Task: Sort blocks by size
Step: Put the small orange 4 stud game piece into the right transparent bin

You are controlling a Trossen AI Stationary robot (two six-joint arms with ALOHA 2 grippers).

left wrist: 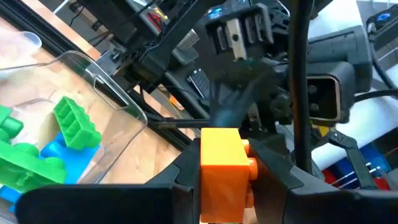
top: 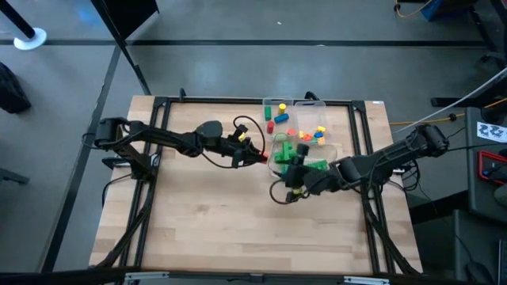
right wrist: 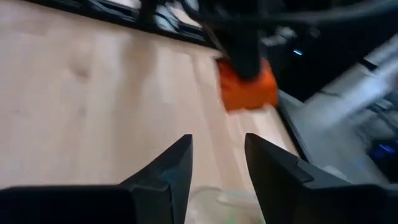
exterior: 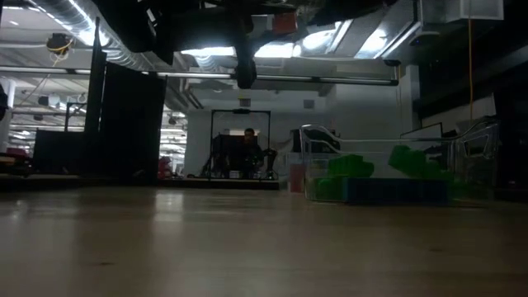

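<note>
Orange and studded, 1 block (left wrist: 224,171) sits clamped in the left tool (left wrist: 225,186), held above the counter (top: 206,214) just beside the clear tray (top: 279,155) of green and blue blocks (left wrist: 37,146). The right tool (right wrist: 216,163) hangs nearby, fingers apart and empty.

An orange brick (left wrist: 224,171) sits upright, pinched on both sides, studs poking out sideways, raised off the wood; in the overhead view it shows as a small red-orange spot (top: 262,156) just left of table centre. At three o'clock from it, green bricks (top: 304,156) lie piled together with a blue one beneath; the table-level view shows the green bricks (exterior: 351,169) heaped on the long blue brick (exterior: 396,191). One studded green brick (left wrist: 76,122) leans tilted against that blue. Toward twelve o'clock, small loose pieces scatter: a green cylinder (top: 268,112), a yellow one (top: 282,108), a blue bit (top: 281,119), yellow cubes (top: 321,130).
</note>
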